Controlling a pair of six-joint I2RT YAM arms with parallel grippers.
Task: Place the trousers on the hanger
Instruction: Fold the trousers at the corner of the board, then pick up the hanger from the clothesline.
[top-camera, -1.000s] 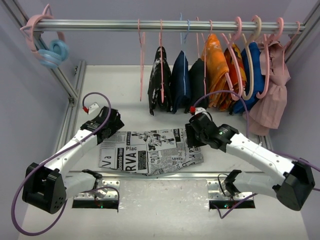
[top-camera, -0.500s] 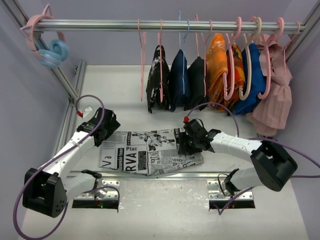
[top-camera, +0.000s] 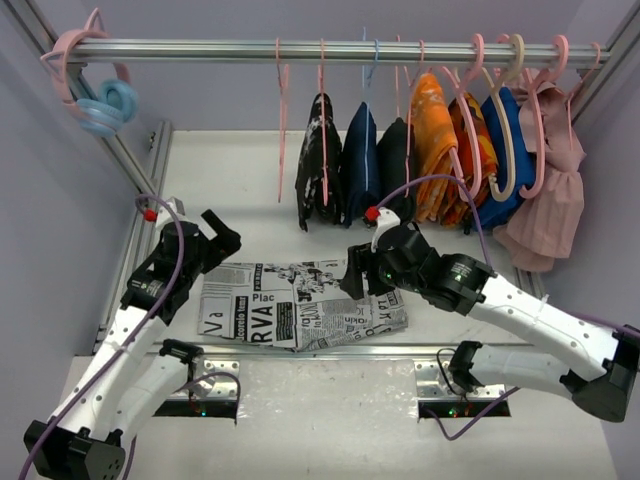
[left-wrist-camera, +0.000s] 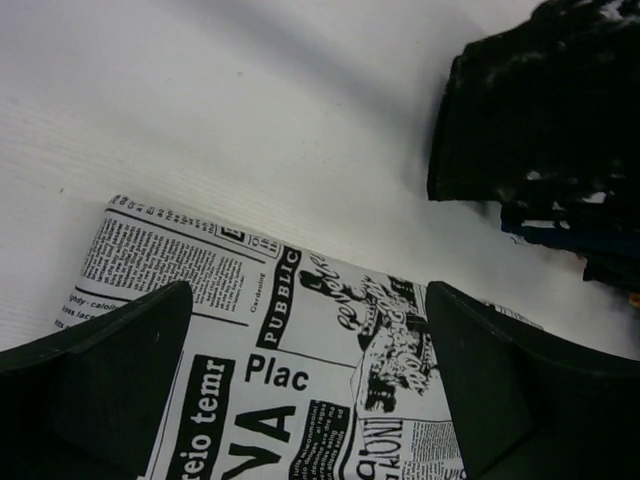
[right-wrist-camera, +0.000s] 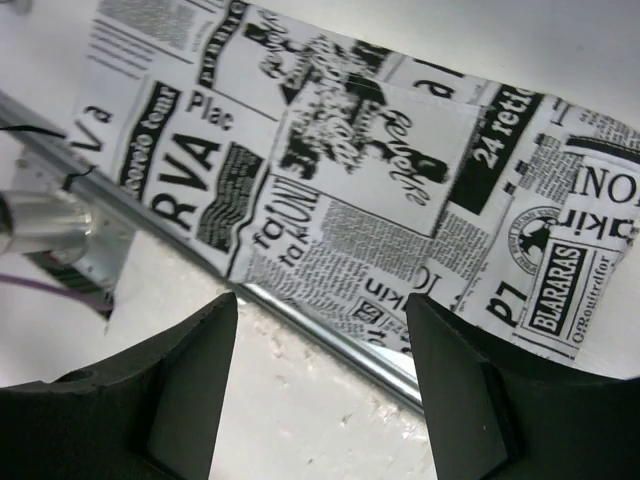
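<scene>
trousers (top-camera: 300, 305), white cloth with black newspaper print, lie flat and folded on the white table (top-camera: 240, 170), their near edge reaching the metal strip (top-camera: 400, 351) along the table's front. the hanger (top-camera: 283, 120), a thin pale-pink wire one, hangs bare from the rail (top-camera: 200, 48) at the back, just left of the black garment with white speckles (top-camera: 318, 165) and well apart from the trousers. the left gripper (top-camera: 226, 236) hovers over the trousers' far left corner, fingers spread wide with nothing between them; its wrist view shows print under the gap and bare table beyond. the right gripper (top-camera: 357, 282) is above the right part of the trousers, fingers apart too and gripping nothing. whether its tips touch the cloth i cannot tell.
</scene>
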